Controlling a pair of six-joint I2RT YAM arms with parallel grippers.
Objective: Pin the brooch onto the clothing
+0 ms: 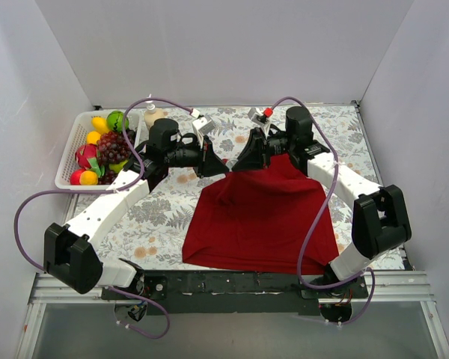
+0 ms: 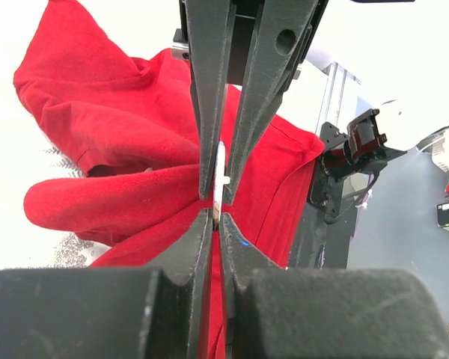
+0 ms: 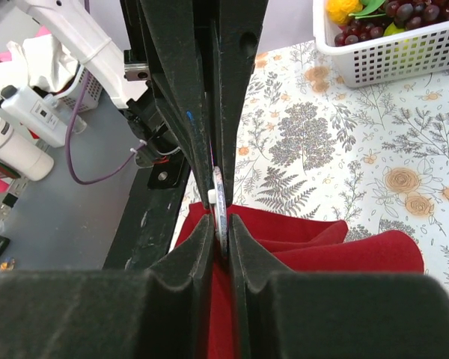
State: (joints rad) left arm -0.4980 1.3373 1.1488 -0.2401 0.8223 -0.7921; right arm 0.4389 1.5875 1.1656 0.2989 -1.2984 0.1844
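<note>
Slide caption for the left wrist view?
Tip to tip: left gripper and right gripper meet around the edge-on brooch, red T-shirt bunched behind.

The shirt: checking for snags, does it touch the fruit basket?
No, the shirt lies apart from the basket, with patterned tablecloth between them.

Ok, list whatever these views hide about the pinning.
Brooch: edge-on in both wrist views, face unseen; top view, just a small pale disc between left fingers and right fingers.
Pin through shirt or not: fingers cover it, every view.
Which fingers hold the brooch: unclear, tips overlap in wrist views.
</note>
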